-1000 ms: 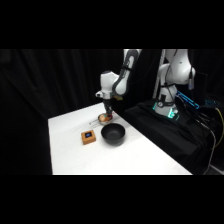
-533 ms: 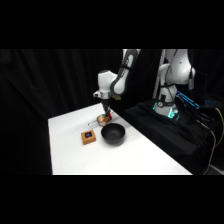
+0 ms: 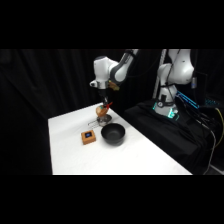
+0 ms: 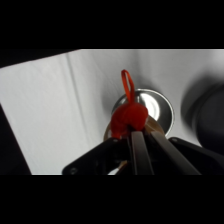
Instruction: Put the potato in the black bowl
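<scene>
- The end effector [image 3: 103, 103] hangs above the far part of the white worktop [image 3: 75, 150], over the small silver pan [image 3: 103, 119].
- It is closed on something: in the wrist view a red looped piece [image 4: 128, 112] sits between the fingers [image 4: 137, 150], just above the pan's [image 4: 150, 107] shiny inside.
- In the side view a tan-orange lump, the potato [image 3: 99, 108], shows right at the fingertips, lifted clear of the worktop; beside it is a bit of red [image 3: 107, 106].
- The black bowl [image 3: 113, 134] stands on the worktop just near of the silver pan and is empty as far as can be seen; in the wrist view it is the dark round shape [image 4: 205, 112] at the right edge.
- A brown block with a dark blue top [image 3: 89, 136] lies just left of the black bowl.
</scene>
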